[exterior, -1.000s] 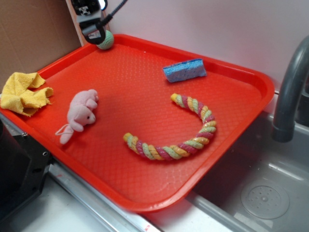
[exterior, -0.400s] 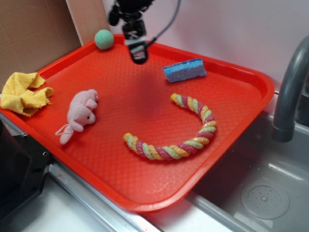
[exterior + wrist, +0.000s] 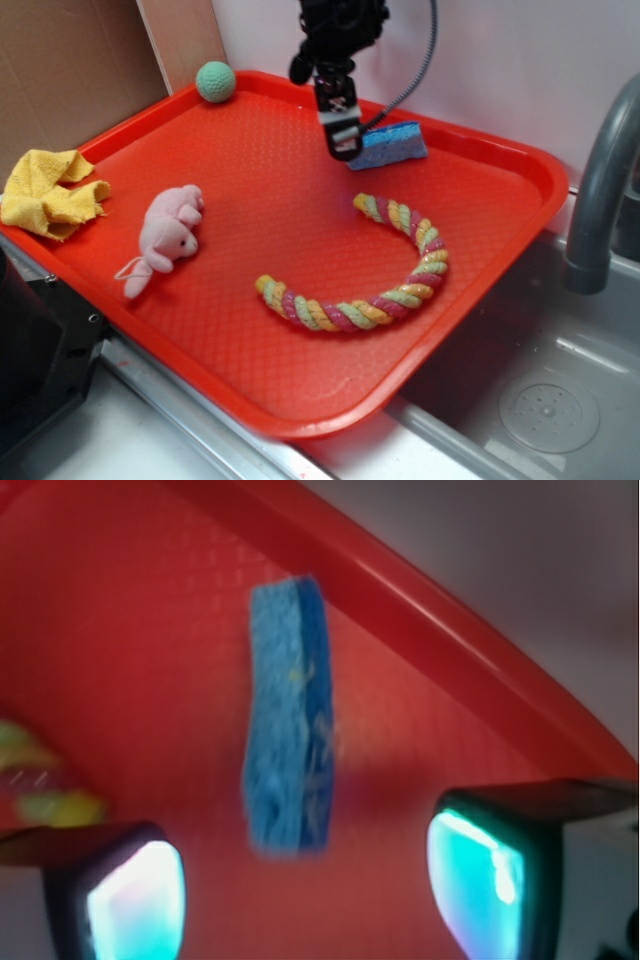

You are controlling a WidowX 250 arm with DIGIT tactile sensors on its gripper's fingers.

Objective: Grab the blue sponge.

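Just ahead of the wide-open gripper [image 3: 305, 900] lies the blue sponge [image 3: 288, 715]; looks light and squishy foam, so pinching across its narrow middle probably works best.

Soft even light outside; wrist view blurred, teal glare on fingertips [image 3: 135, 900]

The blue sponge [image 3: 390, 145] [image 3: 288, 720] is a small rectangular foam block, darker blue on top with a lighter turquoise side. It stands on its long narrow edge in the upper middle of the exterior frame, near the far rim, its left end partly hidden.
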